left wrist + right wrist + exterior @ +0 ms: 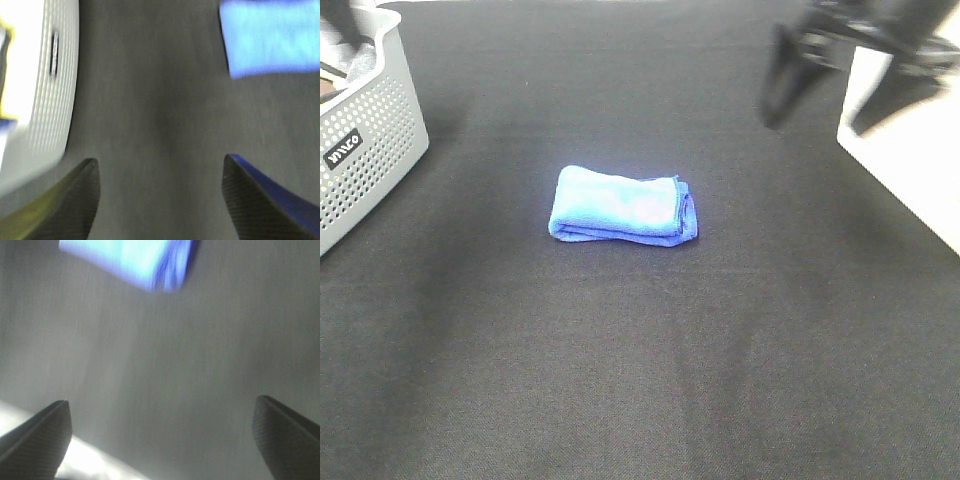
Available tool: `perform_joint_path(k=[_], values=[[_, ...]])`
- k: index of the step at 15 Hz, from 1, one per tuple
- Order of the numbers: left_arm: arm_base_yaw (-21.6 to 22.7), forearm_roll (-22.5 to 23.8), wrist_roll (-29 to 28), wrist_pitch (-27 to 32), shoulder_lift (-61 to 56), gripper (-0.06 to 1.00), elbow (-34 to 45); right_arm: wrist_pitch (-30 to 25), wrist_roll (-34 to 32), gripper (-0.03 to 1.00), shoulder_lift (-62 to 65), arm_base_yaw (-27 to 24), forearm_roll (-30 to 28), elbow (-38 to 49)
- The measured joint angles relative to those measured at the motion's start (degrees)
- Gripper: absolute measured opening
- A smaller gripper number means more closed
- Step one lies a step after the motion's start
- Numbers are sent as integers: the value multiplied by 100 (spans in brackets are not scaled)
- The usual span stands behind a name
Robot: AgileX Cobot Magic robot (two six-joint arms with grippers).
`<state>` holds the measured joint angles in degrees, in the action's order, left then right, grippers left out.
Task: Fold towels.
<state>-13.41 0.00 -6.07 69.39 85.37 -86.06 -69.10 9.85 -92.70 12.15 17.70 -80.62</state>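
A bright blue towel [620, 205] lies folded into a small thick rectangle in the middle of the black table. It also shows blurred in the left wrist view [272, 40] and the right wrist view [130, 260]. My right gripper [830, 100] is open and empty, raised at the far right of the table, well away from the towel. It also shows in its wrist view [162, 440] with both fingers wide apart. My left gripper [160, 200] is open and empty over bare table, between the basket and the towel. I cannot make it out in the exterior high view.
A perforated grey basket [370, 140] stands at the far left edge and shows in the left wrist view [50, 85]. A white surface [910, 160] borders the table at the right and shows in the right wrist view [90, 460]. The black tablecloth [640, 380] covers the table.
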Motion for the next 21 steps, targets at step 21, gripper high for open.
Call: perform_joint_path(k=[21], values=[[0, -143, 963, -682, -8113, 66, 5655, 745, 63, 92, 8325, 0, -1020, 5139]])
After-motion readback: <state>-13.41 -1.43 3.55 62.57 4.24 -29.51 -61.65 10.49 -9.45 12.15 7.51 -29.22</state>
